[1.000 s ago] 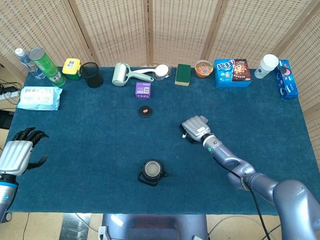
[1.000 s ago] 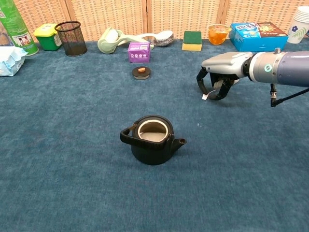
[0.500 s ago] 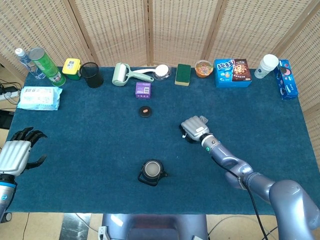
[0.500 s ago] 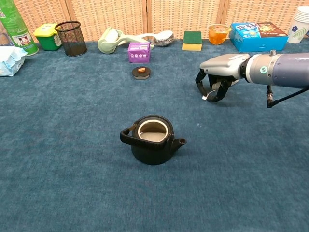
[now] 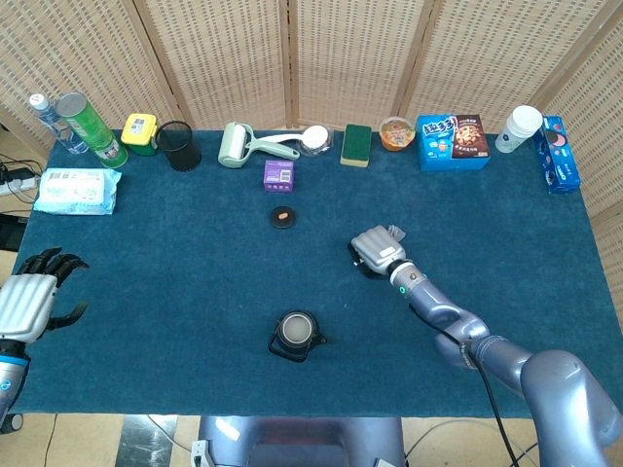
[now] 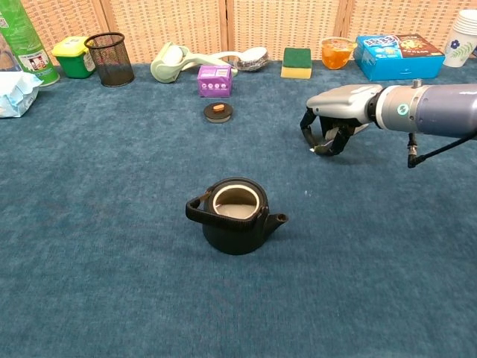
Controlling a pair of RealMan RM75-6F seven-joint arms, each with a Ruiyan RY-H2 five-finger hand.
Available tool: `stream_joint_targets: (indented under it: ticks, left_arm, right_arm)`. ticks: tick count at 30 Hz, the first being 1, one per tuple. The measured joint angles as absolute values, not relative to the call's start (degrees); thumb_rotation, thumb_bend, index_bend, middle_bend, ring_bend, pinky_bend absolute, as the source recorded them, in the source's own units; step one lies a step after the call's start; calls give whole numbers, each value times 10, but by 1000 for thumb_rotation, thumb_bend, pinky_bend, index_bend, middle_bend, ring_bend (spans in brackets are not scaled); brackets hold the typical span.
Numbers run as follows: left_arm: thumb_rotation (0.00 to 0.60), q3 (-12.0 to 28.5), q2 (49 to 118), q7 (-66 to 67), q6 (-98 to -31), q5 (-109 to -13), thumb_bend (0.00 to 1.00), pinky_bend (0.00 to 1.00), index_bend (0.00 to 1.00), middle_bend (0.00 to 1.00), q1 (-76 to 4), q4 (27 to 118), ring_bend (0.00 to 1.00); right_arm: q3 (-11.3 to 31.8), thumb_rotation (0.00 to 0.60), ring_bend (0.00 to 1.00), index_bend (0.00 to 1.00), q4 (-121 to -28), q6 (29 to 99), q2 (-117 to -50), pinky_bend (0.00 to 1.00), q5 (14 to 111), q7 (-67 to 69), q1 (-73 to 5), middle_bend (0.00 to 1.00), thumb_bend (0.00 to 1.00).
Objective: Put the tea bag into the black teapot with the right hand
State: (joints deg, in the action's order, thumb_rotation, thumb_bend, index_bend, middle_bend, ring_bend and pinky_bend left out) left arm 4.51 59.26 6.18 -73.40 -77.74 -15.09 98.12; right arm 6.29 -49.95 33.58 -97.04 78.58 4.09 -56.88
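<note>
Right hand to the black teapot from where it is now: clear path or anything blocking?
Probably yes. Only bare carpet lies between the right hand and the teapot, and its lid is off, lying further back.

Black teapot (image 6: 235,216): upright on the blue cloth, lid off, mouth open, pale inside, handle at 9 o'clock, spout at 3 o'clock. Tea bag (image 6: 316,148): small white piece at 2 o'clock from the teapot, well apart, mostly hidden.
</note>
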Motion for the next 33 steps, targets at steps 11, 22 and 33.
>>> stream_joint_targets:
  ticks: [11, 22, 33]
  left_arm:
    - [600, 44, 592, 56, -737, -779, 319, 153, 303, 251, -148, 977, 120]
    - [600, 44, 593, 54, -739, -783, 318, 154, 304, 251, -147, 977, 120]
    - [600, 44, 594, 56, -741, -785, 319, 153, 303, 251, -147, 981, 120]
  right_arm:
    - [68, 600, 1000, 572, -500, 336, -976, 1000, 776, 25, -569, 1000, 571]
    - [70, 600, 1000, 577, -509, 339, -970, 1000, 769, 12, -564, 1000, 580]
    - [73, 600, 1000, 587, -536, 357, -951, 1000, 767, 13, -555, 1000, 580]
